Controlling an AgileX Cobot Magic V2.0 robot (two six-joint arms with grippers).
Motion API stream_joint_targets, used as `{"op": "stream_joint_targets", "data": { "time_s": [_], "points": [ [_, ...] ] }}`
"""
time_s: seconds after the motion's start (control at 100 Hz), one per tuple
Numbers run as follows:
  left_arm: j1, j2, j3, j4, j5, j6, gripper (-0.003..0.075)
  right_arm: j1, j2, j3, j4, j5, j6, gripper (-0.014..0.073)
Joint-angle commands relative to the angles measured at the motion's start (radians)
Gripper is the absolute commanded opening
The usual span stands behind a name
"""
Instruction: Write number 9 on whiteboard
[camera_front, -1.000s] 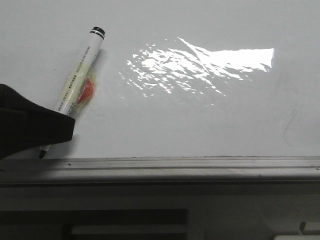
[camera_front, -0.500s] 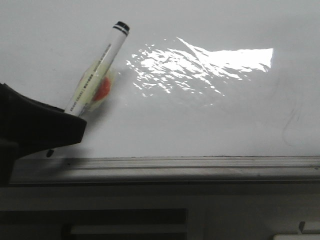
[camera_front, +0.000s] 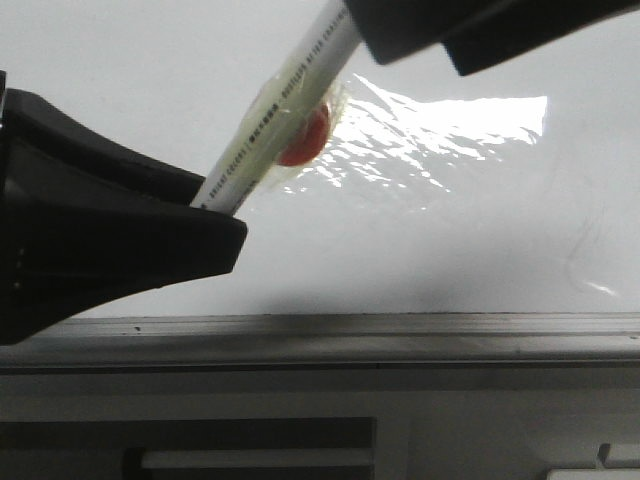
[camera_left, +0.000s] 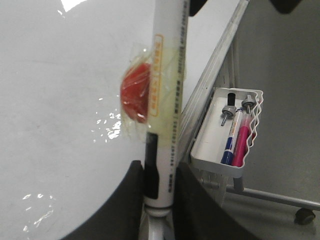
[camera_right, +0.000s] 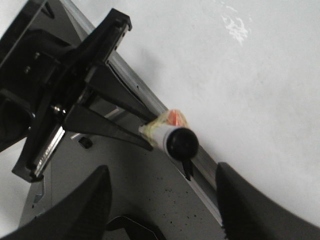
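Gleaming with glare, the glossy white whiteboard (camera_front: 420, 240) showed no drawn 9. The black left gripper (camera_left: 159, 200) clamped a white marker with taped red blob (camera_front: 285, 130) slanted before the board. The black right gripper (camera_right: 162, 197) hung wide around its black cap (camera_right: 181, 142).

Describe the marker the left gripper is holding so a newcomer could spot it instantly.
Start at the whiteboard with its glare patch. In front of it the left gripper clamps a white marker with a black cap. Unlike the pens in the side tray, it has a red blob taped to its barrel.
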Motion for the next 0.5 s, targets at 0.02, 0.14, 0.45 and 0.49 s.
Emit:
{"op": "stream_joint_targets", "data": {
  "time_s": [0.02,0.14,0.45,0.49],
  "points": [
    [-0.009,-0.012,-0.024,-0.012,-0.091,-0.006,-0.002,0.004,0.033,-0.068,0.024,-0.083,-0.012,0.0399],
    [-0.009,-0.012,-0.024,-0.009,-0.091,-0.006,-0.002,0.004,0.086,-0.095,0.036,-0.083,-0.012,0.0397],
    [-0.009,-0.012,-0.024,-0.002,-0.091,-0.006,-0.002,0.004,0.135,-0.108,0.046,-0.113,-0.01,0.0053],
    [-0.009,-0.012,-0.024,-0.002,-0.089,-0.006,-0.002,0.004,0.135,-0.108,0.046,-0.109,-0.01,0.0007]
  ]
}}
